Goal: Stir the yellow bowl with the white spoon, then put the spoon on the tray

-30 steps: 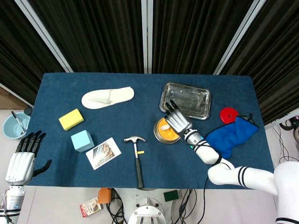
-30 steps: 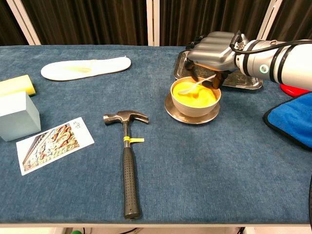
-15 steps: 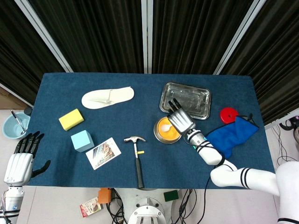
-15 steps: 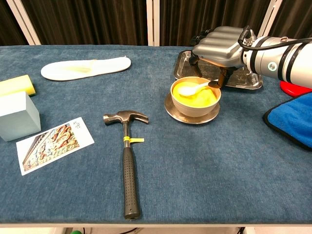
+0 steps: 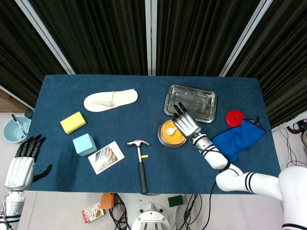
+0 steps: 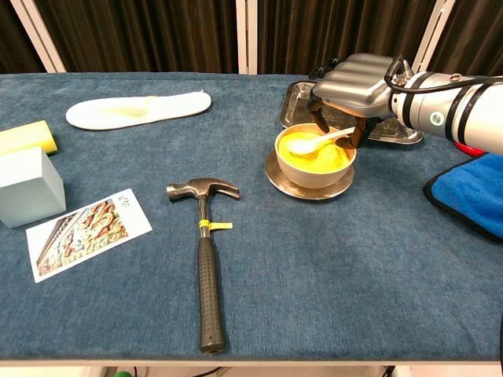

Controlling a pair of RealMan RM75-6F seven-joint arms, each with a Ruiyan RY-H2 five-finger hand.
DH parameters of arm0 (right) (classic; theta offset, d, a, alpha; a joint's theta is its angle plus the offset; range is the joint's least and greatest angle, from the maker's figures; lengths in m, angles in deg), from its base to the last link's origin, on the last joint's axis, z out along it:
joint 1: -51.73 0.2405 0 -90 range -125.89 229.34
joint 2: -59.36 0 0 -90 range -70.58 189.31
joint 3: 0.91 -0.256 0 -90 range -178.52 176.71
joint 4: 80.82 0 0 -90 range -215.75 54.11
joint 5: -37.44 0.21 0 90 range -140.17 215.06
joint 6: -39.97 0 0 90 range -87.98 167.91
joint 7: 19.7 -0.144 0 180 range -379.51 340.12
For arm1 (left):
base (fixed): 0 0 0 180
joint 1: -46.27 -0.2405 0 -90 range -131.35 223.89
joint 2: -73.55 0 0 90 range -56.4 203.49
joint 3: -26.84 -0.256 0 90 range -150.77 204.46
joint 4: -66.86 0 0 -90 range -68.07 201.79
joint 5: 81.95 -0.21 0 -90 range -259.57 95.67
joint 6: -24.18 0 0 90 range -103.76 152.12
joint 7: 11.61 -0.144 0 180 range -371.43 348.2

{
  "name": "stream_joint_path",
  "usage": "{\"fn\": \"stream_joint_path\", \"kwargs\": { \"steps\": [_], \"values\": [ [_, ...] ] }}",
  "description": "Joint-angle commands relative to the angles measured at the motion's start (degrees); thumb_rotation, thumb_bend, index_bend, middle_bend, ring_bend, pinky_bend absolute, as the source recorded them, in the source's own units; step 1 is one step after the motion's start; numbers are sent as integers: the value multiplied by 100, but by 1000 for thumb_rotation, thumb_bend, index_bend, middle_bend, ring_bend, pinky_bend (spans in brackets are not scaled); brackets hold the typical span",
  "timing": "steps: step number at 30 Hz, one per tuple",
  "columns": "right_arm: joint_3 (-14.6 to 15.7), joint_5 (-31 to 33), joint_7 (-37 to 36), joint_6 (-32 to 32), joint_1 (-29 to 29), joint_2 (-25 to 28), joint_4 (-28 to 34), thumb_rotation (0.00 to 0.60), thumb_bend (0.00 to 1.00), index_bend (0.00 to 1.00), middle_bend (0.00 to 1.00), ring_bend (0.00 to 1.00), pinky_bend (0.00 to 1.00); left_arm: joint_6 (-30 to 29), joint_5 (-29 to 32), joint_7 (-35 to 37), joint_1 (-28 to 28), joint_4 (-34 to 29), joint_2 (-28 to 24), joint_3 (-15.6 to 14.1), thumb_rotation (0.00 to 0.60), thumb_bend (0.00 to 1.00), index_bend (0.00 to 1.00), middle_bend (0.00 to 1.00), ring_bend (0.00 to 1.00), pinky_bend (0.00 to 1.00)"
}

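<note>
The yellow bowl (image 6: 314, 159) (image 5: 170, 133) stands on a metal saucer right of the table's middle. In it lies the white spoon (image 6: 309, 144), scoop toward the bowl's left side and handle pointing right. My right hand (image 6: 355, 81) (image 5: 186, 125) hovers over the bowl's far right rim, fingers curled down, and pinches the end of the spoon's handle. The steel tray (image 5: 191, 102) (image 6: 291, 100) sits just behind the bowl, partly hidden by the hand in the chest view. Off the table's left front corner, my left hand (image 5: 23, 165) hangs with fingers apart and holds nothing.
A hammer (image 6: 203, 259) lies in front of the bowl to the left. A photo card (image 6: 86, 232), pale blue block (image 6: 27, 186), yellow sponge (image 6: 27, 137) and white insole (image 6: 137, 108) fill the left side. A blue cloth (image 6: 471, 192) and red disc (image 5: 235, 118) lie right.
My right hand moved slightly right over the bowl and swung the spoon, so the scoop now shows at the bowl's left side. The left hand stayed where it was.
</note>
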State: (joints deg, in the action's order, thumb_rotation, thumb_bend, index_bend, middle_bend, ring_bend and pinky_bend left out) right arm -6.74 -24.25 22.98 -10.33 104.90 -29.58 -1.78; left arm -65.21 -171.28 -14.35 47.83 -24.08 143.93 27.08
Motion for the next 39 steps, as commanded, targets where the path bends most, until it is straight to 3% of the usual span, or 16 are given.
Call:
{"fn": "stream_joint_path", "kwargs": {
  "steps": [1,28,39],
  "values": [
    [8,-14,-27,22,16,-34,-46,600,363,517,283,28,36,2,6,1,-5,-4,-4,-1,600,213,94,46,13,111],
    [22,-172,6,-93,78,-117,-193,600,464,597,305,29,36,-7,37,12,-47,4,-30,-2,600,213,94,46,13,112],
    [460,-1140,1839,-764,143,437,-8,600,477,643,328,31,36,-31,-21,-23,-41,-41,-15,0,600,214,94,45,13,112]
  ]
}}
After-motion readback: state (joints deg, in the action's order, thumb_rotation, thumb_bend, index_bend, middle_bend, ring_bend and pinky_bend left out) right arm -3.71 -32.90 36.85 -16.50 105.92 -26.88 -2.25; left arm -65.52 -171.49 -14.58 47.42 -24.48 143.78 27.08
